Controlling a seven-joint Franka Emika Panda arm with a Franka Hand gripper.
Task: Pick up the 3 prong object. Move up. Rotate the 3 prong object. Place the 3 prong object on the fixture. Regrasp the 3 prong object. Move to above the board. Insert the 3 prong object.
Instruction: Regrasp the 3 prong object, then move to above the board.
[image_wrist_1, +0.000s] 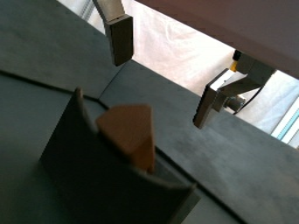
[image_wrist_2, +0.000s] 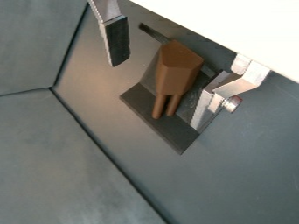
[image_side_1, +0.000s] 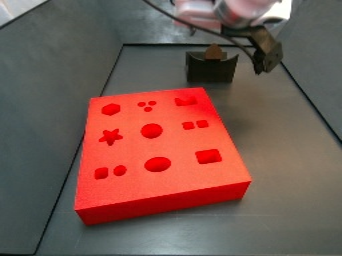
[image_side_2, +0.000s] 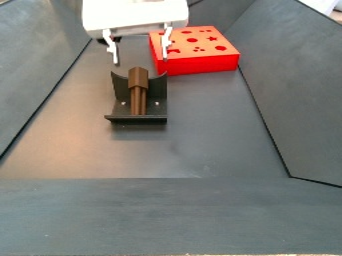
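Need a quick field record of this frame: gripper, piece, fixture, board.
gripper: open, above the fixture, fingers either side of the piece, not touching it
3 prong object: brown, resting on the fixture, free of the fingers
fixture: dark bracket on the floor, near the board
board: red slab, cutouts empty
task stage: piece placed on fixture, regrasp not yet done

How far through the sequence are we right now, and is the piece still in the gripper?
Done: the 3 prong object rests on the fixture. In hand: nothing; the gripper hangs open just above, fingers either side of the piece without touching, so the regrasp looks next. Left: carrying it to the board and inserting it.
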